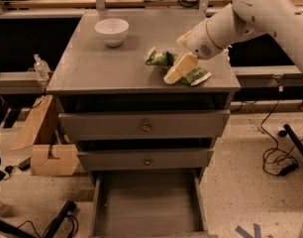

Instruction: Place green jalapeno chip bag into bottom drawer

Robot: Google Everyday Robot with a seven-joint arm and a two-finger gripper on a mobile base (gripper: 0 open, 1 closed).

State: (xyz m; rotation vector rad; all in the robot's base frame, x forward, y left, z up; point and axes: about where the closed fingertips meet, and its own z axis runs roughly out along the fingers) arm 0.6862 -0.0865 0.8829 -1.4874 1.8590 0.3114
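- The gripper (177, 71) is low over the right part of the tabletop (92, 66), its cream-coloured tip lying across the chip bag (159, 58).
- Whether the gripper is open, closed or holding the bag cannot be told from this view.
- The green chip bag lies flat on the tabletop near the right front edge, showing on both sides of the gripper.
- A white bowl (112, 31) stands well apart from the bag, toward the back left.
- The bottom drawer (141, 202) is pulled out, its flat floor bare.
- Above it, two drawers with knobs (144, 126) are closed.
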